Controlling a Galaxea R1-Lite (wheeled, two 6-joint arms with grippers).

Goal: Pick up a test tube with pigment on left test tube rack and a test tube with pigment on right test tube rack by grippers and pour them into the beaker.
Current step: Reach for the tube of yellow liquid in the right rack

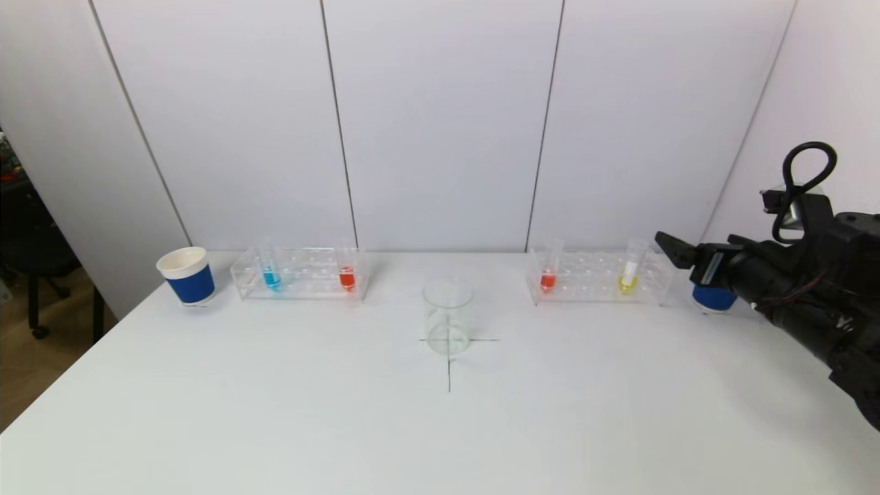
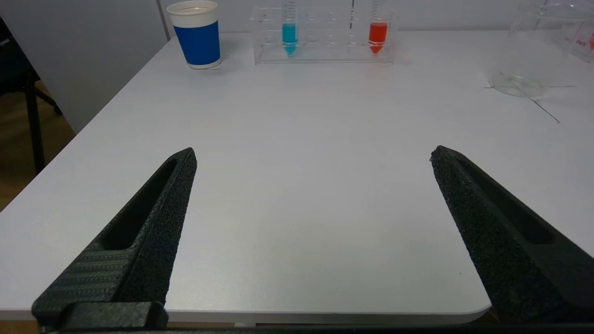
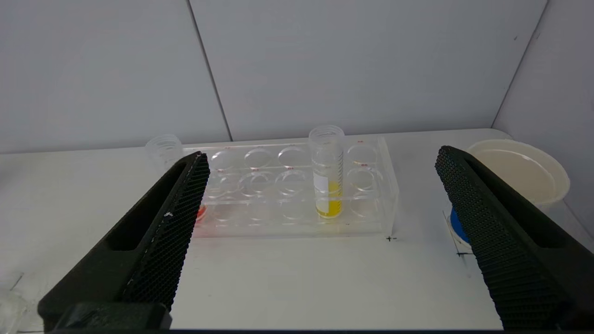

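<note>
1. The right gripper (image 3: 320,157) is hanging with its 2 fingers spread wide and nothing between them, lined up in front of the right test tube rack (image 3: 297,190) and short of it, above the table (image 1: 440,426).
2. The yellow tube (image 3: 327,171) is standing upright in that rack, framed between the spread fingers, so I judge it the likelier target; the red tube (image 1: 548,273) is sitting at the rack's other end, the end nearer the beaker (image 1: 447,315).
3. A blue-banded cup (image 3: 519,171) is standing just beside the rack, on the side away from the beaker, close to the right arm.
4. The left gripper (image 2: 313,155) is also gaping wide and holding nothing, hovering near the table's front edge, well apart from the left test tube rack (image 1: 299,273).
5. In that rack a blue tube (image 1: 271,271) and an orange-red tube (image 1: 347,271) are standing upright, the orange-red one nearer the beaker; a second blue cup (image 1: 187,275) is standing beyond the rack's far end.
6. The beaker is sitting empty on the cross mark between the 2 racks.
7. Progress: all 4 tubes are resting in their racks, so nothing is picked or poured; both grasps, both lifts and both pours are remaining.
</note>
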